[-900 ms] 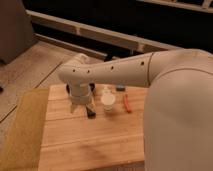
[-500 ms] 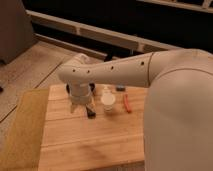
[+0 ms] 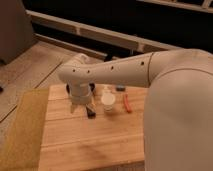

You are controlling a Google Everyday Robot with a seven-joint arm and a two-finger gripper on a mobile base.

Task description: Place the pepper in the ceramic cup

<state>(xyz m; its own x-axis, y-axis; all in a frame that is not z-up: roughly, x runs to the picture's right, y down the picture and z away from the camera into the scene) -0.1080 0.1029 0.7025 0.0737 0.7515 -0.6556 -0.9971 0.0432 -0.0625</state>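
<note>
Camera view: the gripper [image 3: 83, 111] hangs well above the desk [image 3: 90, 147], at 9 o'clock from the ceramic cup [image 3: 108, 101] and near it. Its jaws are apart, partly open. The pepper [image 3: 127, 103] lies on the wood at 3 o'clock of the cup, just beside it. The pick seems not yet made, so the next move calls for crossing past the cup without tipping it. Open wood lies toward 6 o'clock, and the desk's edge at 9 o'clock is well apart.
</note>
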